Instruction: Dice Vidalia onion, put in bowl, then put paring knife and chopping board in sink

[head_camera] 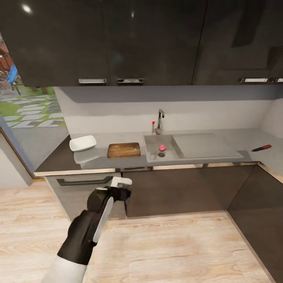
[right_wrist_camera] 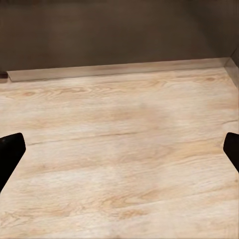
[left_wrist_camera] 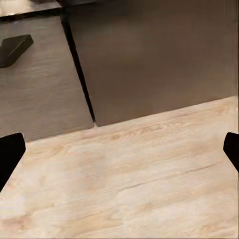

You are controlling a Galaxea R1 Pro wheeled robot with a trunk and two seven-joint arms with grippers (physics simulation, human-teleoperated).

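Observation:
The Vidalia onion (head_camera: 162,148), small and pinkish, lies in the sink (head_camera: 152,146) beside the round drain. Left of the basin, the brown chopping board (head_camera: 124,149) lies flat on the countertop (head_camera: 236,140), and the white bowl (head_camera: 82,143) stands further left. The paring knife (head_camera: 261,148) with its red handle lies on the counter far to the right. My left gripper (head_camera: 121,183) hangs low in front of the cabinet doors, well short of the counter. In the left wrist view the left gripper (left_wrist_camera: 119,149) is open over bare floor. The right gripper (right_wrist_camera: 119,149) is open too, above floorboards.
Dark wall cabinets (head_camera: 149,39) hang above the counter. A chrome tap (head_camera: 160,120) with a red knob stands behind the basin. The counter turns a corner at the right (head_camera: 271,173). Pale wooden floor (head_camera: 177,247) lies between me and the base cabinets.

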